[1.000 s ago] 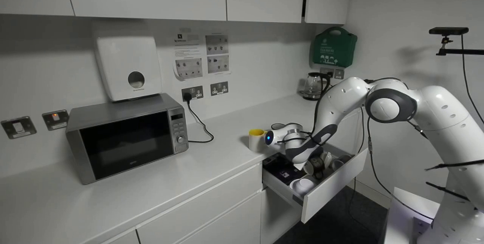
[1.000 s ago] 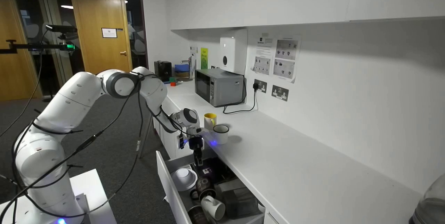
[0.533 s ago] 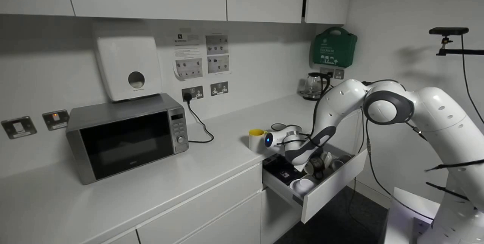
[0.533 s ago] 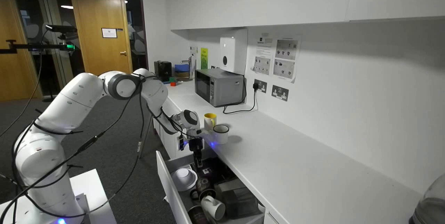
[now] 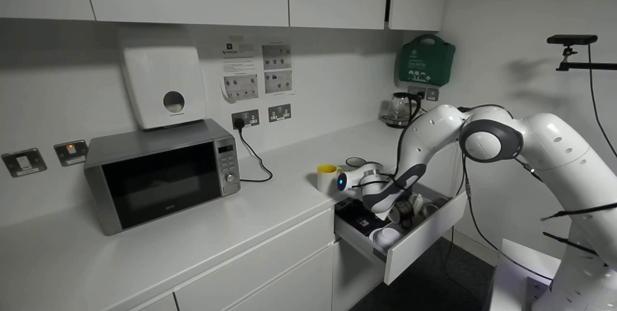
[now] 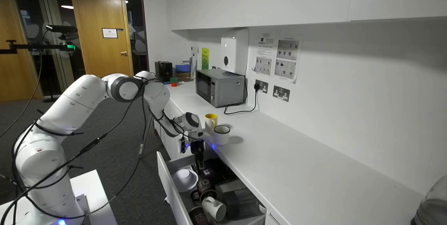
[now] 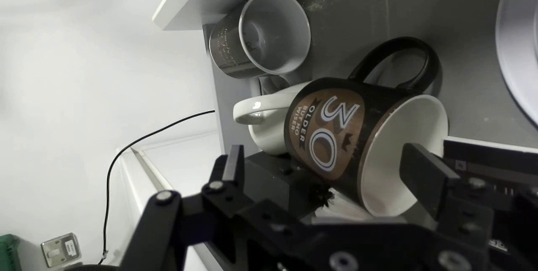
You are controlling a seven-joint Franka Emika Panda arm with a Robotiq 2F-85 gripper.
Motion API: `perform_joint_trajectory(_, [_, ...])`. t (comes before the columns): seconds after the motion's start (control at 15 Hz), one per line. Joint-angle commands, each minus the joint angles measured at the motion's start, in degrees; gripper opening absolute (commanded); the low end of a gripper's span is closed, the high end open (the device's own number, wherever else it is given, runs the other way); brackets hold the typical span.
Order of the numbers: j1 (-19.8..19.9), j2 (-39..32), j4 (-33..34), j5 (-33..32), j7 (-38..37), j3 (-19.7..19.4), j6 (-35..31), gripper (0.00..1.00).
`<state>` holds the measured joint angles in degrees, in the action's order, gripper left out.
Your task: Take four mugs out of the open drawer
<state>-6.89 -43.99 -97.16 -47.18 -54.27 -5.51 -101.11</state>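
Note:
The drawer (image 5: pixel 426 241) stands pulled out under the counter. My gripper (image 7: pixel 330 168) is open inside it, with a black mug (image 7: pixel 323 128) marked "30" lying on its side just beyond. One finger (image 7: pixel 424 174) overlaps that mug's mouth in the wrist view; whether it touches I cannot tell. Behind it lies a white mug (image 6: pixel 213 208), partly covered in the wrist view. A second dark mug (image 7: pixel 235 48) rests in the drawer's corner. On the counter are a whitish mug with yellow inside (image 6: pixel 211 123) and a white mug with a dark rim (image 6: pixel 222 136).
An upturned white cup (image 5: pixel 387 237) sits on saucers near the drawer front. A dark box (image 6: pixel 218 169) and a grey container (image 6: pixel 241 200) fill the drawer's inner side. The counter edge (image 6: pixel 241 174) overhangs close to the gripper. A microwave (image 5: pixel 164 176) stands on the counter.
The arm has sunk slightly, and in an exterior view the gripper sits a little lower and further right, still open. Mugs and drawer look unmoved.

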Motion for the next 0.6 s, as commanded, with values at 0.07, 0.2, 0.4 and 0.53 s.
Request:
perform_joint_trajectory(0.07, [-1.12,-1.57,2.64,-2.72,0.93,-1.24,2.08,1.0])
perform_joint_trajectory(0.2, [-1.08,-1.68,2.93,-3.74,0.96,-1.26,1.97,1.0])
perform_joint_trajectory(0.4, [-0.87,-1.74,3.09,-4.98,1.08,-1.13,1.87,1.0])
perform_joint_trajectory(0.53, [-0.72,-1.81,2.91,-5.69,1.14,-1.0,1.79,1.0])
